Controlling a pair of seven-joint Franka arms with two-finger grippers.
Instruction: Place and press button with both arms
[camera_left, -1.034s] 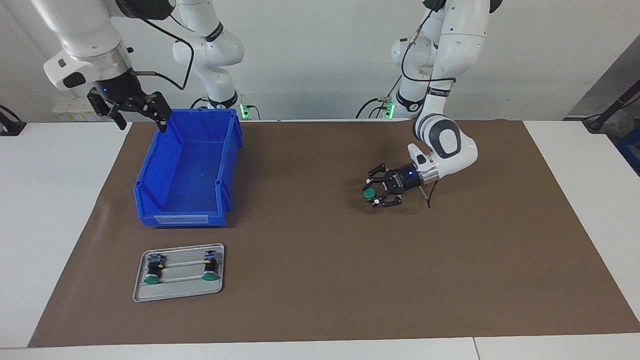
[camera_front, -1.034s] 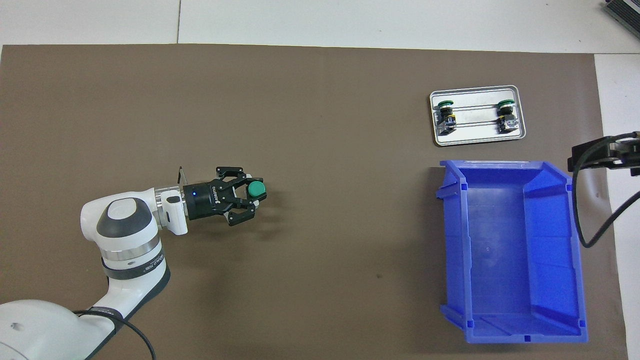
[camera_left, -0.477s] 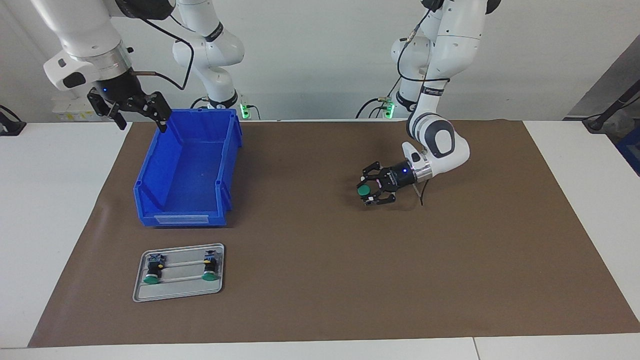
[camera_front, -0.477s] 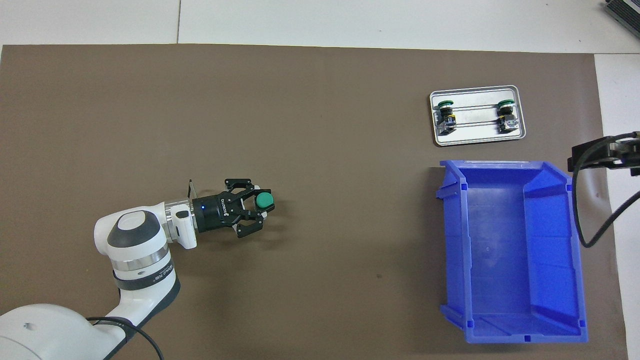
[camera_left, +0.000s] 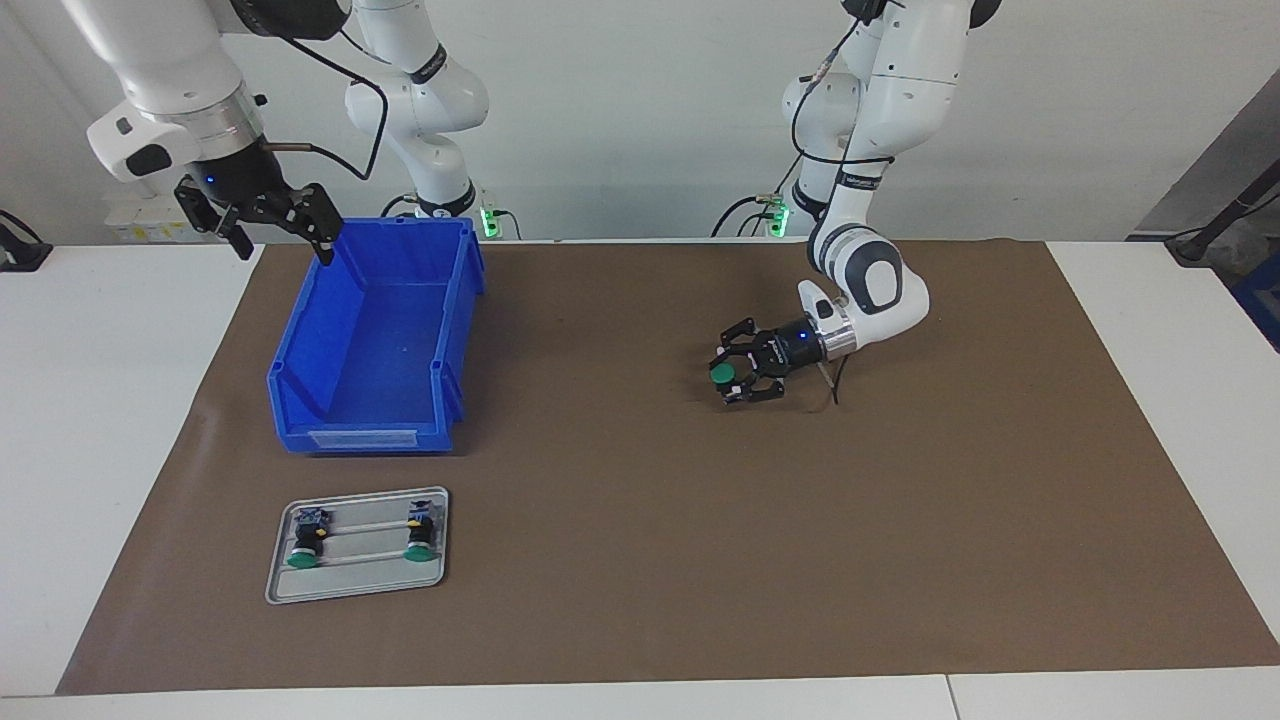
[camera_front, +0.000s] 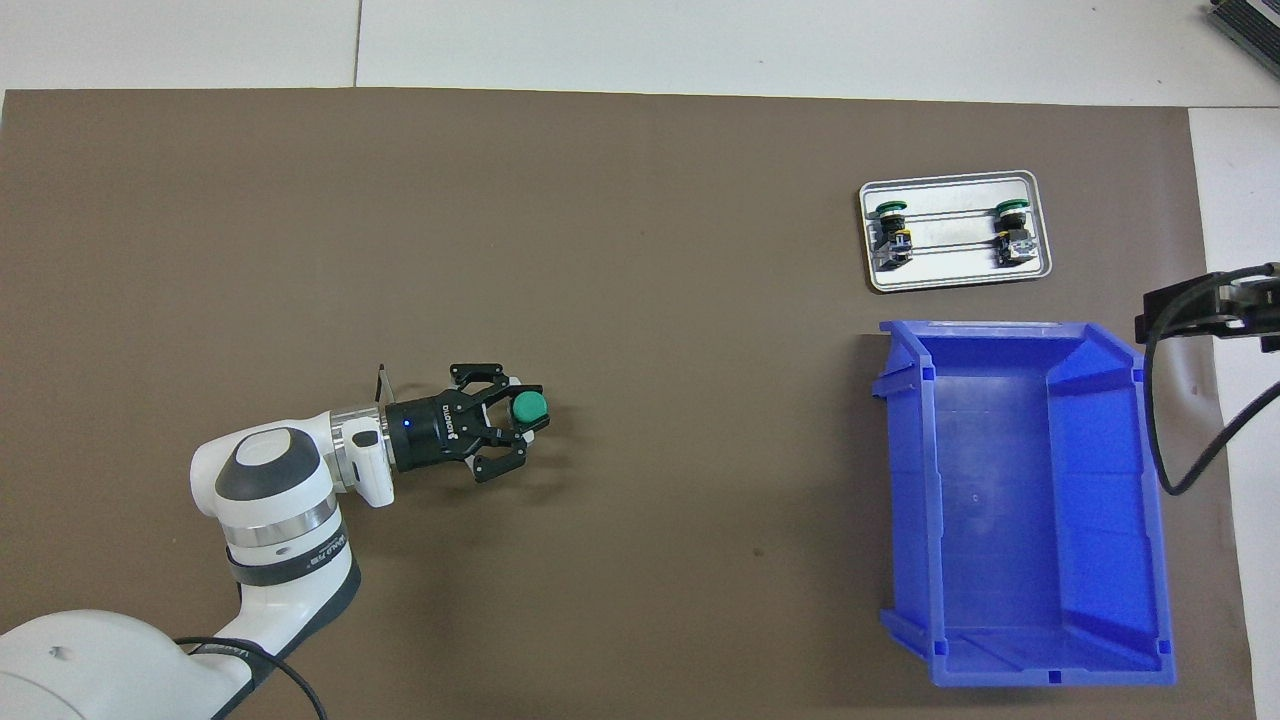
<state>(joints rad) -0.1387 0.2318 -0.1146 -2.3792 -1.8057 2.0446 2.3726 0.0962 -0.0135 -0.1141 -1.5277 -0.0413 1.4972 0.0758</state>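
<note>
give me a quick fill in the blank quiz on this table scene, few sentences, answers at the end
1. The left gripper is shut on a button with a ____ cap.
2. The grey tray holds ____ buttons.
3. The blue bin has ____ inside it.
4. The open right gripper waits beside the ____.

Answers: green; two; nothing; bin

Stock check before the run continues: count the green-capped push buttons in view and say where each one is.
3. Two lie side by side in the grey tray: one button and another. The third button is held in the left gripper over the brown mat. None appears hidden.
</note>
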